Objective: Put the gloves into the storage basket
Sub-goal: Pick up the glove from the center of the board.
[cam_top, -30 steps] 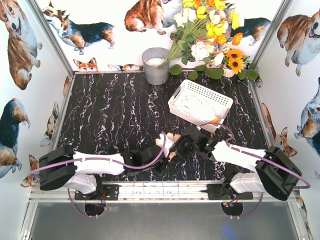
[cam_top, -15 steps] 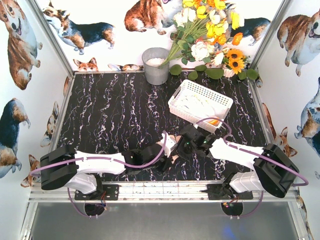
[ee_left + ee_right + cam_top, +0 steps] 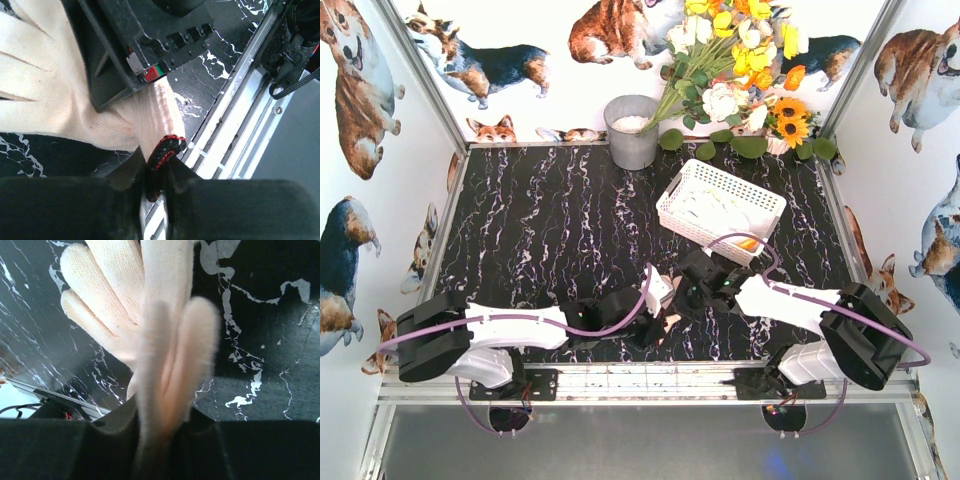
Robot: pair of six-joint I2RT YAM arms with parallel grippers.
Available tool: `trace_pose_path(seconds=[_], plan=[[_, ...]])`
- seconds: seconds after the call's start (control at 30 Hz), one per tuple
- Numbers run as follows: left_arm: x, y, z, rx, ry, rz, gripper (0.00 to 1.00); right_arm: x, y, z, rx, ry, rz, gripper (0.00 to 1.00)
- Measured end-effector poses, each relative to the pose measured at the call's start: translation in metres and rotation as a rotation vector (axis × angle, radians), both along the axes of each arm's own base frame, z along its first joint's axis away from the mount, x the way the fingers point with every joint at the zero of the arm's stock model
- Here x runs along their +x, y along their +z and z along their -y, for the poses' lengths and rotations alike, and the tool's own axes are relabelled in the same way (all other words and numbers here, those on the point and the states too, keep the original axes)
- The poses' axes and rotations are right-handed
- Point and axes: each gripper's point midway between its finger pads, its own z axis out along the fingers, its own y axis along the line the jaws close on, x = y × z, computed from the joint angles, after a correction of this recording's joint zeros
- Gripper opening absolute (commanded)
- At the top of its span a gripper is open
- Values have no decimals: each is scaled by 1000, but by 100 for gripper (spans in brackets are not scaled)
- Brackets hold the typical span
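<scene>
A cream-white knit glove (image 3: 660, 290) hangs between my two grippers near the table's front edge. My left gripper (image 3: 653, 320) is shut on its cuff, which has a black and red edging (image 3: 162, 155). The glove's palm (image 3: 40, 95) spreads up and to the left in the left wrist view. My right gripper (image 3: 688, 290) is shut on the glove's fingers (image 3: 170, 365). The other fingers of the glove (image 3: 110, 285) hang over the black table. The white slotted storage basket (image 3: 672, 196) stands a little right of centre. More cream gloves (image 3: 712, 213) lie in it.
A grey metal bucket (image 3: 632, 132) stands at the back centre. A bunch of flowers (image 3: 740, 60) lies at the back right, behind the basket. The table's metal front rail (image 3: 240, 110) runs just beside my left gripper. The right gripper's black body (image 3: 145, 45) is close above the glove.
My right gripper has moved a little down, close to my left gripper. The glove between them is more covered. The left arm has barely moved.
</scene>
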Motion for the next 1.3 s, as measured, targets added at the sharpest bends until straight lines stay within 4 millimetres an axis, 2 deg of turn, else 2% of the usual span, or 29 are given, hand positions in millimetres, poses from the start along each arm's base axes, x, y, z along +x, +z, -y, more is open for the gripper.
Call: trace_pose_path(seconds=[0.07, 0.2, 0.27, 0.33, 0.43, 0.53, 0.7, 0.8, 0.9, 1.03, 1.17, 1.3], plan=[[1, 0, 0, -2, -2, -2, 32, 1, 1, 0, -3, 18, 15, 0], [11, 13, -4, -43, 27, -6, 75, 6, 3, 4, -20, 65, 57, 0], [21, 27, -9, -80, 60, -2, 89, 9, 3, 8, -33, 97, 78, 0], [34, 45, -18, -126, 109, 7, 98, 12, 4, 11, -43, 138, 101, 0], [57, 69, -40, -174, 193, 25, 100, 20, 11, 17, -66, 218, 148, 0], [82, 82, -69, -169, 288, 33, 100, 31, 25, 20, -95, 322, 213, 0], [142, 88, -142, -111, 518, 11, 100, 50, 55, 15, -138, 561, 319, 0], [170, 88, -185, -91, 642, -11, 100, 61, 60, 13, -183, 709, 350, 0], [184, 86, -214, -86, 709, -30, 100, 66, 54, 19, -243, 832, 338, 0], [196, 87, -240, -81, 755, -39, 100, 75, 49, 30, -294, 927, 322, 0], [202, 87, -261, -64, 779, -24, 100, 90, 59, 42, -292, 937, 339, 0], [203, 83, -273, -22, 792, -8, 100, 114, 77, 54, -249, 886, 384, 0]])
